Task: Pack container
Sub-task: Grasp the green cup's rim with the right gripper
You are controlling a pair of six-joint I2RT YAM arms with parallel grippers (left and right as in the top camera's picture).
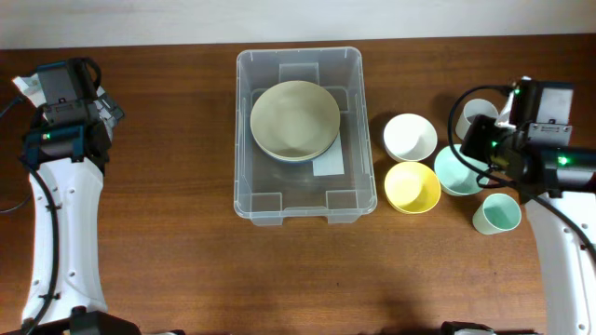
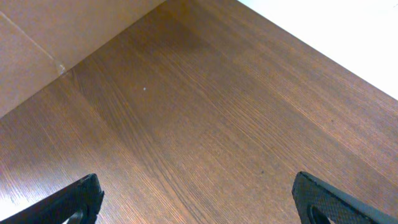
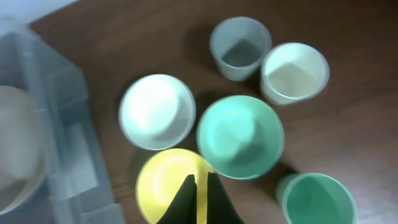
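Wooden table (image 1: 186, 279), clear container (image 1: 241, 130), bowls (image 1: 410, 136), cups (image 1: 494, 216)

Dark brown wood-grain worktop (image 1: 177, 242), taking up pretty much the whole overhead view. Pale strip (image 1: 279, 19) along the far edge, no idea if wall or floor. From the left wrist view: same grain up close, white area (image 2: 348, 31) past one edge, flat tan surface (image 2: 43, 43) with a thin seam past the other. Soft, even light.

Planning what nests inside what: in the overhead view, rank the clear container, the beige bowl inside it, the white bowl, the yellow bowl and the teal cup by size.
1. container
2. beige bowl
3. white bowl and yellow bowl: they look alike, so no ranking between them
4. teal cup
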